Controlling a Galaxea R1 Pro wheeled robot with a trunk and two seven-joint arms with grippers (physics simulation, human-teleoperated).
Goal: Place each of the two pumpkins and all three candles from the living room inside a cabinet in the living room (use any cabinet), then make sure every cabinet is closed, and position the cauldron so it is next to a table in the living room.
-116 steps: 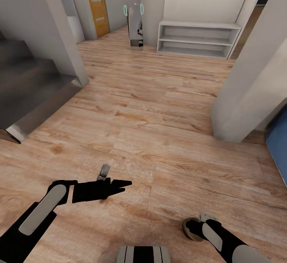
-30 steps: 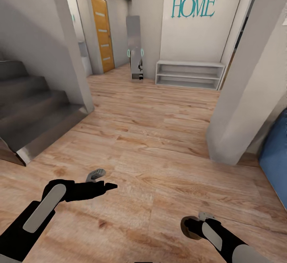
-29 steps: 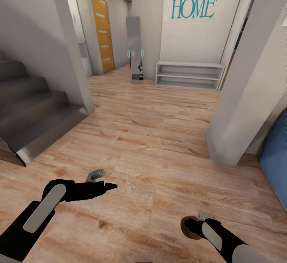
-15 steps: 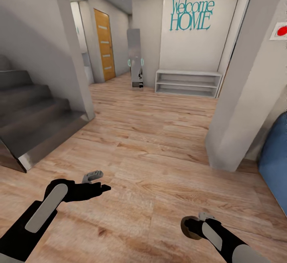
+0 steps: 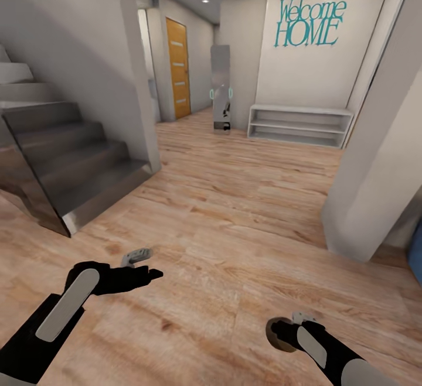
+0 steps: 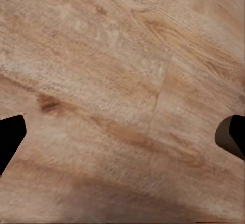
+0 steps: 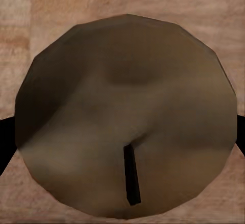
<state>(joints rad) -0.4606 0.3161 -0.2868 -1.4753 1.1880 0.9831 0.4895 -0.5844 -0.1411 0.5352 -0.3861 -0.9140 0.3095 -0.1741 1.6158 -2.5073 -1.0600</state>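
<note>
My right gripper [image 5: 280, 335] hangs low over the wooden floor, shut on a candle [image 5: 274, 334], a short dark-brown stub. The right wrist view looks onto the candle's round top [image 7: 125, 117] with its thin black wick, a black fingertip at either side. My left gripper [image 5: 147, 271] is stretched forward over bare planks. Its fingers [image 6: 10, 137] stand wide apart, so it is open with nothing between them. The pumpkins, cabinet, cauldron and table are out of view.
I am in a hallway with a wooden floor. Grey stairs [image 5: 76, 163] rise at the left and a white pillar [image 5: 375, 169] stands at the right. Ahead are a low white shelf [image 5: 299, 125], a tall mirror [image 5: 221, 90] and an orange door [image 5: 177, 67].
The camera has tilted up and swung left, so the hallway has shifted down and right in the picture. The left gripper has turned and drawn back a little, the right arm keeps its pose, and the candle stays in the right gripper.
</note>
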